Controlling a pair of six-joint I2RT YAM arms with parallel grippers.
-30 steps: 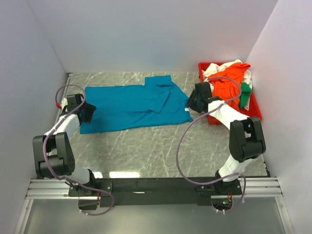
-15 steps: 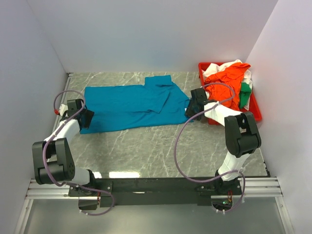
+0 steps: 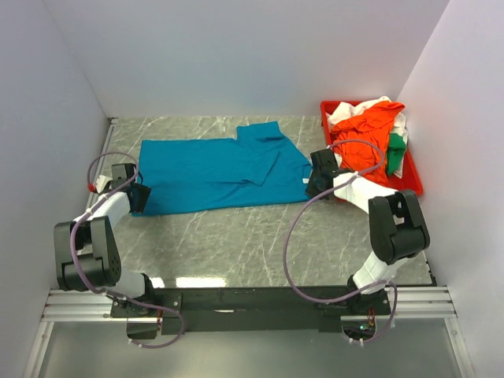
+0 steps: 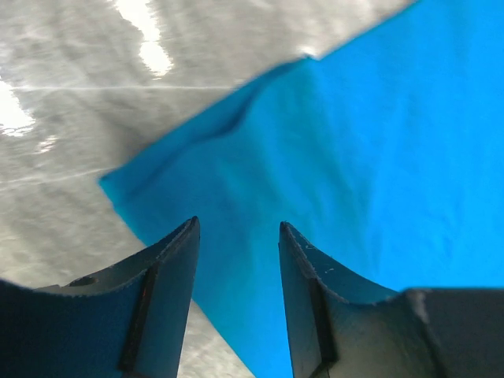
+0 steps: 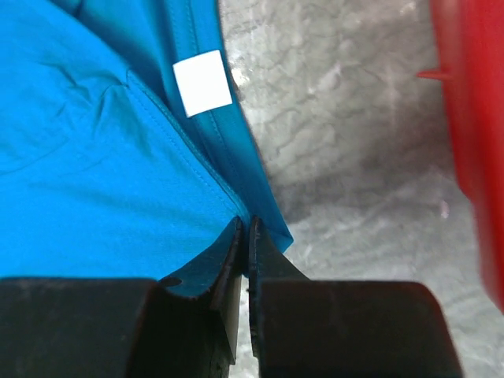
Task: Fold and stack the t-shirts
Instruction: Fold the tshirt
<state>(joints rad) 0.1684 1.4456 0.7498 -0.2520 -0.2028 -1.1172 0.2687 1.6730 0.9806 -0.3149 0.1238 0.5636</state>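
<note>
1 teal t-shirt [image 3: 213, 172] spread flat on table [image 3: 236, 236] beside red tray [image 3: 411, 179], right gripper [image 5: 244, 235] pinched closed on its edge nearest the tray, left gripper [image 4: 236, 260] at corner farthest from the tray, jaws half apart, cloth showing between, other t-shirts [image 3: 366, 130] heaped inside the tray

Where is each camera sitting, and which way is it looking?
Top camera: high above and behind the arms, looking down at the table, teal t-shirt and red tray; both arms show.
Left wrist camera: on the left arm, looking down past the open left claw at the t-shirt's corner.
Right wrist camera: on the right arm, looking down past the right claw, shut on the t-shirt's edge.
Shared: all three see the t-shirt; top and right wrist see the tray.
</note>
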